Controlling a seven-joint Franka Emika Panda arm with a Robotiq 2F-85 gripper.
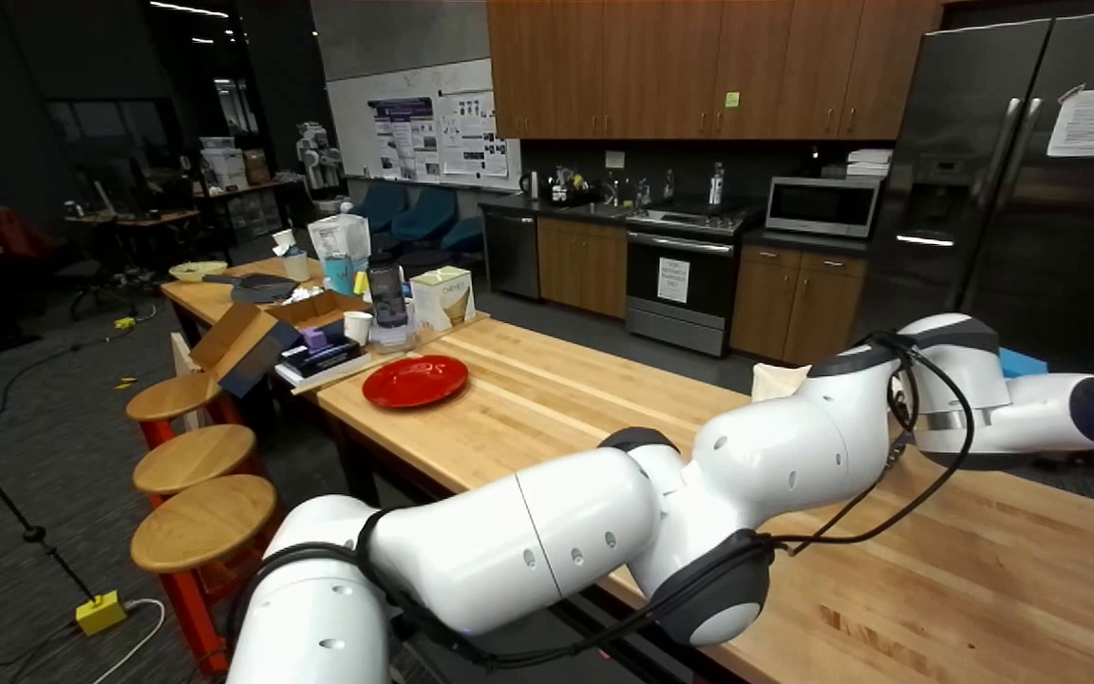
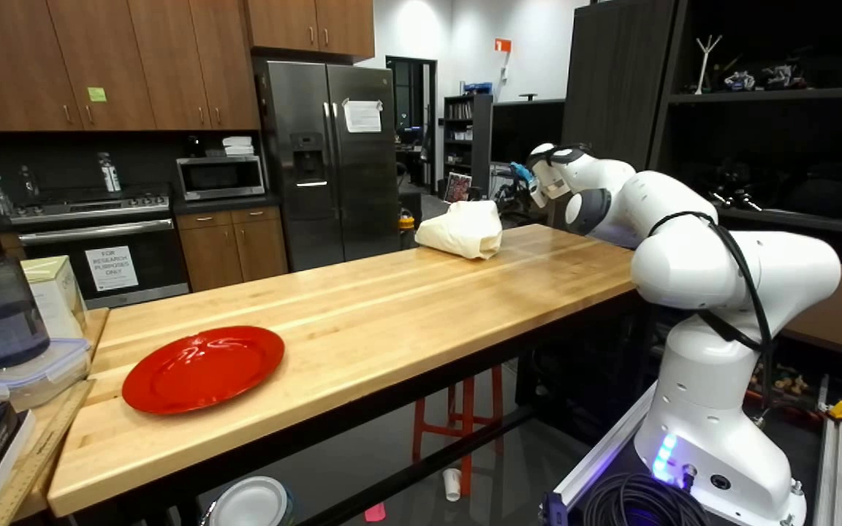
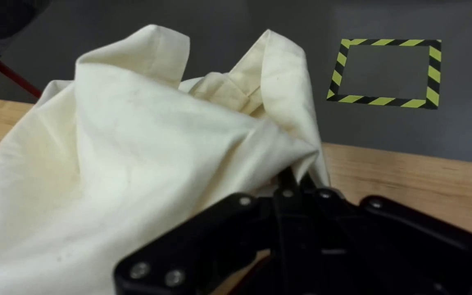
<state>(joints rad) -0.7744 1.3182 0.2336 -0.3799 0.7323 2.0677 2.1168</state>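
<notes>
A cream cloth bag [image 3: 137, 135] lies crumpled on the wooden table and fills much of the wrist view, with its open mouth folded toward the top. My gripper [image 3: 298, 180] is shut on a fold at the bag's right side in the wrist view; its fingertips are partly hidden under the cloth. In an exterior view the bag [image 2: 465, 230] sits at the table's far edge, beside the bent arm. It shows only in part behind the arm in an exterior view [image 1: 779, 380]. The gripper's fingers are hidden in both exterior views.
A red plate [image 1: 414, 382] lies at the opposite end of the table [image 2: 362, 321]. Beyond it stand a dark pitcher [image 1: 387, 290], a box [image 1: 443, 296] and an open carton [image 1: 243, 344]. Stools [image 1: 203, 518] stand alongside. Striped tape [image 3: 383, 100] marks the floor past the table edge.
</notes>
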